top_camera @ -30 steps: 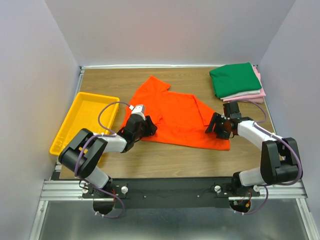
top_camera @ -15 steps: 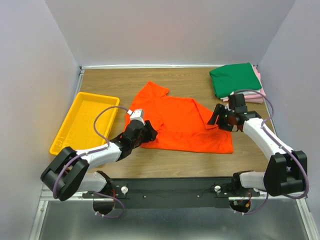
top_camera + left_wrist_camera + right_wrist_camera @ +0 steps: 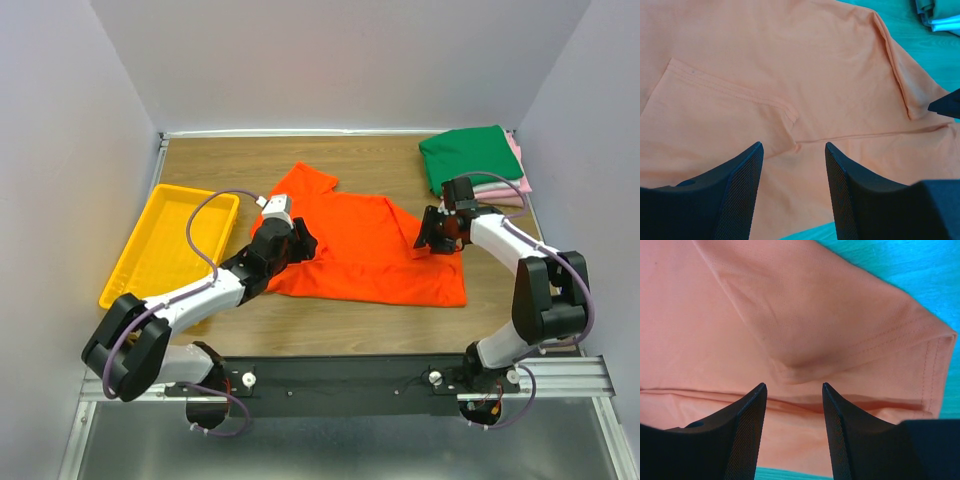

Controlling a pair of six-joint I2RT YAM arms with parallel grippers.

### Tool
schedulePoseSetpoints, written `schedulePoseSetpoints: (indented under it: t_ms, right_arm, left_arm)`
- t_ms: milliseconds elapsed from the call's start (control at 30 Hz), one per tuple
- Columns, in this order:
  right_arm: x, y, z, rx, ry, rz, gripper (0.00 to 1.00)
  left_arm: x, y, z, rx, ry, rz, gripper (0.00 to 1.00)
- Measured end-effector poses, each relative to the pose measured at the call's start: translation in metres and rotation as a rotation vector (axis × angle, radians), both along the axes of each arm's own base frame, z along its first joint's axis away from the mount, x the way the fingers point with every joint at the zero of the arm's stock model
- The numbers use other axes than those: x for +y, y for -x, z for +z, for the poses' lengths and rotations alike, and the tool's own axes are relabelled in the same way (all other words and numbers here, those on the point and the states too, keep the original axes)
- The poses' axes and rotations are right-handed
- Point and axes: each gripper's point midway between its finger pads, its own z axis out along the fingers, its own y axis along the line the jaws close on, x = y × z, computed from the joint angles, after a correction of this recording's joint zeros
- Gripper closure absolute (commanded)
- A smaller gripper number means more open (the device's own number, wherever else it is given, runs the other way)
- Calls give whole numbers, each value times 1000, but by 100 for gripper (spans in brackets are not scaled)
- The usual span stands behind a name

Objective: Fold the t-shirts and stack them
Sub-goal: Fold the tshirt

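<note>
The bright orange t-shirt lies partly folded on the middle of the table; it fills the left wrist view and the right wrist view. My left gripper is open and empty over the shirt's left side, above the folded-in left sleeve. My right gripper is open and empty over the shirt's right side, above the right sleeve. A folded stack stands at the back right: a dark green shirt on top, pink and white ones under it.
A yellow plastic tray stands at the left of the table. The grey walls close in the left, back and right sides. The arms' base rail runs along the near edge.
Both grippers have risen, still over the shirt's sleeves. The shirt's outline is about the same.
</note>
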Motion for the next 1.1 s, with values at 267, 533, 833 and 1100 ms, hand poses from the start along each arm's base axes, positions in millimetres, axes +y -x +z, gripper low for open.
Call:
schedulePoseSetpoints:
  t_ms: [267,533,833,1100]
  right_arm:
    - [6,-4,-13,4,26,36,47]
    - [11,-3,-31,41,84,63,53]
    - [5,-9,-33,30,134,44,78]
    - [4,-10,-30,22,139,41,89]
  left_arm:
    - [3,-4,-9,20,-31,5,39]
    - [4,-4,-13,31,-39,6,39]
    - [8,-3,-13,37,-44,13,39]
    - [12,-3,-9,33,-43,21,39]
